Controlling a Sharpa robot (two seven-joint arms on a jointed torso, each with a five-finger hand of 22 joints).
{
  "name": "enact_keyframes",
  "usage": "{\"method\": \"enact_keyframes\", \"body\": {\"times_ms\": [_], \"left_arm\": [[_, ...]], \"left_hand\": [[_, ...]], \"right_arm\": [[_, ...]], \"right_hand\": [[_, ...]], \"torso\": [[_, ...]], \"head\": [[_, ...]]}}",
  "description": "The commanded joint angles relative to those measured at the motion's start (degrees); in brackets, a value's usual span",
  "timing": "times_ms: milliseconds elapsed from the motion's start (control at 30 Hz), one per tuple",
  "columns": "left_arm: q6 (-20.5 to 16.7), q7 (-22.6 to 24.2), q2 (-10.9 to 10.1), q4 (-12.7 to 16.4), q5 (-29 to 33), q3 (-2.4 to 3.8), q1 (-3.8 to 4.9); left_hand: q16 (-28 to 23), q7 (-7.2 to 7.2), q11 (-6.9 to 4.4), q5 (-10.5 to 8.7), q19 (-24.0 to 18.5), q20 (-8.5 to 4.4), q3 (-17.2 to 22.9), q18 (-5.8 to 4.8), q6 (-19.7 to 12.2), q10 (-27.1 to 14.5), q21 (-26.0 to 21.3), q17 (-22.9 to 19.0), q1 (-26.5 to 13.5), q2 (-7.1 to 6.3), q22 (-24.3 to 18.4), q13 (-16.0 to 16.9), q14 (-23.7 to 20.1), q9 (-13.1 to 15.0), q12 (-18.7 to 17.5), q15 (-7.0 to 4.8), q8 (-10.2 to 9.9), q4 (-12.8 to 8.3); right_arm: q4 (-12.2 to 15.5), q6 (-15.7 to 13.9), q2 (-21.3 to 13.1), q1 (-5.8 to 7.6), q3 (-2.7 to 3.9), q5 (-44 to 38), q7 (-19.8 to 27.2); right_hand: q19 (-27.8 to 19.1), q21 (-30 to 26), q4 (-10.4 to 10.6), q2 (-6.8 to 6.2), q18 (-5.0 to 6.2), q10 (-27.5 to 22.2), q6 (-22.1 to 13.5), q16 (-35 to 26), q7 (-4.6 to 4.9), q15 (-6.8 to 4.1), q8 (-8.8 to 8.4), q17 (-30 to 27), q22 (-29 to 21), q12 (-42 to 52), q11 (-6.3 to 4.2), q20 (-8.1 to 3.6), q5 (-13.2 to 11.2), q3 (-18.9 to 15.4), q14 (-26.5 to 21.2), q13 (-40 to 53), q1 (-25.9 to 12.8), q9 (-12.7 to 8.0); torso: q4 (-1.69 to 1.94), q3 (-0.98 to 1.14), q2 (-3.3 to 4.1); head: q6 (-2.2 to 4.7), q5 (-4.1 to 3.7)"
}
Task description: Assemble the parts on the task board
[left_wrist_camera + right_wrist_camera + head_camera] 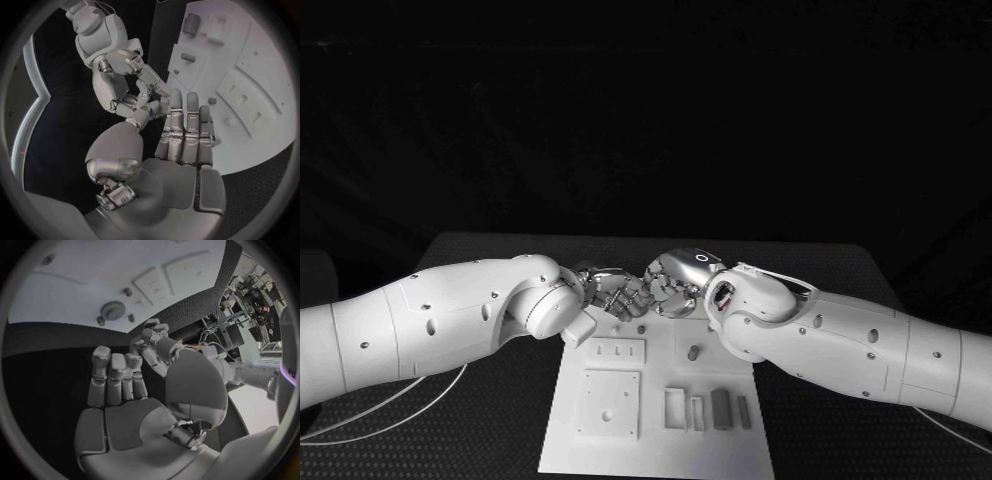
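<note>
Above the far edge of the task board (653, 400), at about twelve o'clock from its middle, your two hands meet fingertip to fingertip. The left hand (615, 292) and the right hand (678, 285) are very near each other, maybe touching. I cannot tell if a small part sits between the fingertips; nothing blue or grey shows there.

In the left wrist view the left hand (181, 150) has its long fingers (187, 120) straight and side by side, the thumb turned toward the right hand (134, 75). In the right wrist view the right hand (125, 390) has its fingers half curled, with nothing seen inside.

If you are passing a part now, do it slowly and keep both hands over the board, so a dropped piece lands on the plate and not on the black table (488, 400). Do not release one hand until the other holds firmly.

The board is a white plate. At its six o'clock side are a large square plate (610, 403) at the left and several narrow upright parts (721, 408), grey in look, at the right. A small gear-like round piece (114, 310) lies on it in the right wrist view.
</note>
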Motion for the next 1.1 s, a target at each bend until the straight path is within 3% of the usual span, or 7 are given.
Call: {"method": "enact_keyframes", "body": {"times_ms": [33, 433, 567, 700, 800, 867, 1100], "left_arm": [[0.2, -0.4, -0.2, -0.1, -1.5, 0.05, 0.06], [1.5, -0.9, -0.2, -0.2, -4.3, 0.05, 0.05], [1.1, -1.5, -0.3, -0.5, -8.4, 0.05, 0.04], [1.0, -2.3, -0.6, -0.7, -13.3, 0.05, 0.04], [1.3, -3.9, -0.8, -0.8, -19.8, 0.05, 0.04], [1.3, -5.3, -0.9, -0.8, -22.7, 0.05, 0.04], [2.3, -9.4, -0.9, -0.7, -30.6, 0.01, 0.04]], "left_hand": [[0.4, -1.51, -0.47, -0.29, -0.5, -0.09, 0.4, -0.87, 1.9, 0.2, 0.4, 0.1, 0.8, 0.10, 1.3, 0.1, 0.2, 0.0, 0.3, -0.16, 0.3, -0.1], [0.5, -1.57, -0.53, -0.23, -0.5, -0.09, 0.4, -0.87, 2.1, 0.3, 0.5, 0.1, 0.9, 0.02, 1.3, 0.1, 0.3, 0.2, 0.4, -0.24, 0.4, -0.2], [0.6, -1.58, -0.54, -0.24, -0.5, -0.10, 0.4, -0.87, 2.1, 0.3, 0.5, 0.1, 0.9, -0.02, 1.3, 0.1, 0.4, 0.2, 0.4, -0.26, 0.4, -0.2], [0.6, -1.62, -0.56, -0.44, -0.5, -0.13, 0.4, -0.87, 2.1, 0.3, 0.6, 0.2, 1.0, -0.17, 1.3, 0.2, 0.4, 0.3, 0.5, -0.30, 0.5, -0.2], [0.7, -1.64, -0.59, -0.55, -0.4, -0.17, 0.4, -0.87, 2.2, 0.4, 0.7, 0.2, 1.1, -0.24, 1.3, 0.2, 0.5, 0.4, 0.5, -0.33, 0.5, -0.2], [0.8, -1.68, -0.63, -0.59, -0.3, -0.22, 0.5, -0.87, 2.3, 0.5, 0.8, 0.2, 1.2, -0.33, 1.3, 0.3, 0.6, 0.5, 0.6, -0.38, 0.6, -0.2], [2.0, -2.07, -1.10, 0.30, -0.3, -0.49, 0.3, -0.87, 3.0, 1.4, 2.0, 0.6, 1.8, -1.10, 1.4, 0.7, 1.6, 1.2, 1.4, -1.00, 1.0, -0.2]], "right_arm": [[-0.1, 0.9, -0.2, -0.12, -0.04, 0.3, -0.1], [-1.5, -0.5, -0.8, -0.14, -0.04, 2.3, 0.9], [-1.9, -2.7, -1.6, -0.14, -0.04, 5.0, 3.1], [-2.5, -5.2, -2.7, -0.13, -0.04, 8.5, 5.9], [-3.4, -6.8, -3.8, -0.11, 0.04, 12.6, 7.6], [-4.4, -7.4, -4.2, -0.10, 0.50, 14.9, 8.3], [-9.3, -7.9, -4.5, 0.20, 3.36, 29.9, 12.4]], "right_hand": [[-0.1, -0.2, 0.2, -0.03, 0.73, -0.4, 3.0, -0.4, 3.49, 0.14, -0.41, -0.1, 0.2, -0.4, 0.18, 0.32, 0.2, -0.6, -0.5, 0.1, -0.8, 2.5], [-0.8, -0.9, 0.5, -0.64, 0.73, -1.2, 1.6, -1.0, 4.00, 0.51, -1.48, -0.5, -0.1, -1.3, 0.65, 0.50, 0.3, -1.3, -1.2, -0.2, -1.4, 2.4], [-2.7, -2.0, -0.4, -1.39, 0.73, -3.9, -6.4, -2.1, 6.84, 2.89, -6.02, -1.1, -0.2, -2.5, 3.39, 1.35, 1.0, -4.5, -3.1, -0.5, -2.8, 0.5], [-4.6, -3.1, -1.0, -1.22, 0.69, -6.0, -8.5, -3.0, 8.06, 4.23, -7.12, -1.7, -0.3, -3.2, 4.60, 2.42, 2.7, -7.5, -5.0, -1.0, -3.7, -0.1], [-5.0, -3.4, -0.8, -1.14, 0.73, -6.3, -8.6, -3.0, 8.21, 4.37, -7.13, -1.9, -0.3, -3.0, 4.74, 2.92, 4.1, -8.7, -5.3, -1.2, -3.9, -0.2], [-5.0, -3.4, -0.6, -1.02, 0.73, -6.4, -8.7, -2.9, 8.23, 4.39, -7.09, -2.0, -0.3, -2.9, 4.76, 3.05, 5.5, -9.1, -5.4, -1.4, -3.8, -0.3], [-5.0, -3.5, -0.2, 0.00, 0.73, -6.4, -8.6, -2.7, 8.21, 4.37, -6.99, -2.3, -0.3, -2.6, 4.74, 3.17, 7.7, -9.7, -5.5, -1.7, -3.4, -0.4]], "torso": [[0.00, 0.00, 0.01], [0.06, -0.04, 0.03], [0.05, -0.02, 0.01], [0.03, 0.04, 0.03], [0.05, 0.03, 0.04], [0.04, 0.02, 0.02], [0.06, 0.07, 0.07]], "head": [[0.03, -0.04], [-0.07, -0.10], [-0.08, -0.04], [-0.13, 0.16], [-0.21, 0.29], [-0.21, 0.42], [-0.52, 0.78]]}}
